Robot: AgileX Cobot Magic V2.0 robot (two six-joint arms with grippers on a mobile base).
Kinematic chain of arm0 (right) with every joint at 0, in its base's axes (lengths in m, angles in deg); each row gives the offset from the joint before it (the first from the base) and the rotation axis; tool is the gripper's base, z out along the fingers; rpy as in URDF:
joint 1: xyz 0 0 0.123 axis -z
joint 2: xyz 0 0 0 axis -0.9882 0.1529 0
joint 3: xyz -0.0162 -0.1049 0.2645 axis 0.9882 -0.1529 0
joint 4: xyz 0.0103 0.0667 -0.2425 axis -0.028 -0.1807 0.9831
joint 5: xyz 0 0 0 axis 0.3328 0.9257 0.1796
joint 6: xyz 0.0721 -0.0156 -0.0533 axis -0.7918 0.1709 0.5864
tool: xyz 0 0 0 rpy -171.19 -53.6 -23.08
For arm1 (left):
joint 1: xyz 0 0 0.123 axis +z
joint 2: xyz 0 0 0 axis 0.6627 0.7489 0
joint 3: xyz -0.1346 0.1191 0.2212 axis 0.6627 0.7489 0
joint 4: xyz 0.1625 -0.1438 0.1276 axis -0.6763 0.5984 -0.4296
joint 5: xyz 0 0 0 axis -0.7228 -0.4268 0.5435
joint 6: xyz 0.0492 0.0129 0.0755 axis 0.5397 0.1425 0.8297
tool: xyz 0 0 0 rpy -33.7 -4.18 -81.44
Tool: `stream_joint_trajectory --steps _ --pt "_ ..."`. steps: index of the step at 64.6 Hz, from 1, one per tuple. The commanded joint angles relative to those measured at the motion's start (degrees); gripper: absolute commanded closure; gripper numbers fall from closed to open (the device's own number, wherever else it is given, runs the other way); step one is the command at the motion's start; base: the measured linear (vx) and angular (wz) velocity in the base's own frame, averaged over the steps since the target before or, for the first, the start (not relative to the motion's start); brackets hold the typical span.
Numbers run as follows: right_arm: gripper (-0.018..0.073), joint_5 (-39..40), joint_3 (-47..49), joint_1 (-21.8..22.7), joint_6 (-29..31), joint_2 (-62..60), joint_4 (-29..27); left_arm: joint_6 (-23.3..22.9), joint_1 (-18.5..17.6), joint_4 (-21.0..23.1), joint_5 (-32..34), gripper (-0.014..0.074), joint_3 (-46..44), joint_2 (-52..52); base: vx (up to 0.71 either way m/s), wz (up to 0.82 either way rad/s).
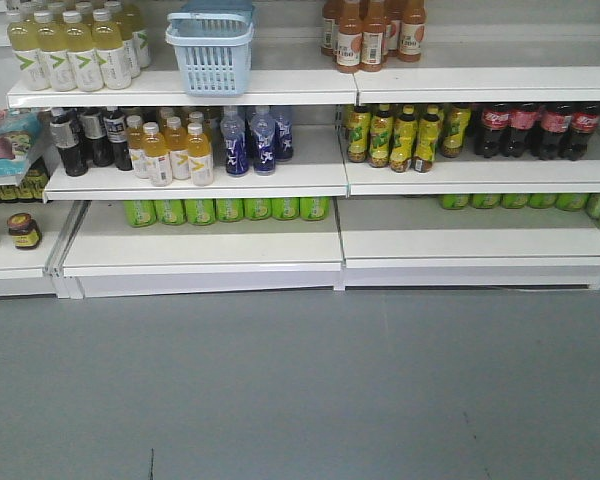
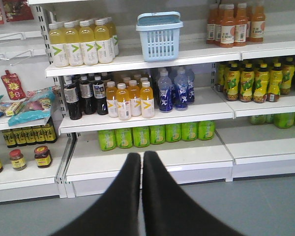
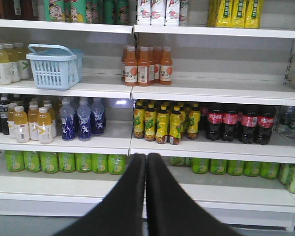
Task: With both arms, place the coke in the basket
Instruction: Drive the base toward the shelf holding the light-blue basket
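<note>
Left gripper [image 2: 141, 157] is fully shut: its two black fingers [image 2: 120, 196] lie side by side with only a thin seam between them, and it holds and touches nothing. Right gripper [image 3: 146, 158] looks the same, with its fingers [image 3: 169, 196] pressed together and the tips bare. Each hangs in open air in front of the shelves [image 1: 200, 250], well apart from the goods. The front view shows neither gripper.

The basket [image 1: 210, 55] stands upright on the highest shelf seen in the front view. It sits between pale yellow bottles [image 1: 70, 50] on one side and orange bottles [image 1: 370, 35] on the other, apart from both. In the left wrist view it sits above the fingertips and slightly to the right. In the right wrist view it is high up and far to the left, with one thin handle arching over its rim.

One shelf down, below the basket, are yellow juice bottles [image 1: 175, 150] and blue bottles [image 1: 252, 140]. Further right on that level, dark cola bottles [image 1: 535, 130] with red labels stand just beside yellow-green bottles [image 1: 405, 135]. Green drinks [image 1: 230, 208] line the back of the lowest shelf, above a grey floor [image 1: 300, 390]. I can tell where the coke is in the front view and the right wrist view.
</note>
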Motion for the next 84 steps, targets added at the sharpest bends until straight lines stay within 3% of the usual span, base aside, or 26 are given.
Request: stream_joint_trajectory --steps 1,84 --pt "0.0568 4.1 -0.6 0.4 0.2 -1.1 0.4 -0.4 0.0 0.0 4.3 0.0603 -0.1 -1.1 0.09 0.14" --pt "0.0568 4.1 -0.6 0.4 0.2 -1.1 0.4 -0.4 0.0 0.0 4.3 0.0603 -0.1 -1.1 0.14 0.04"
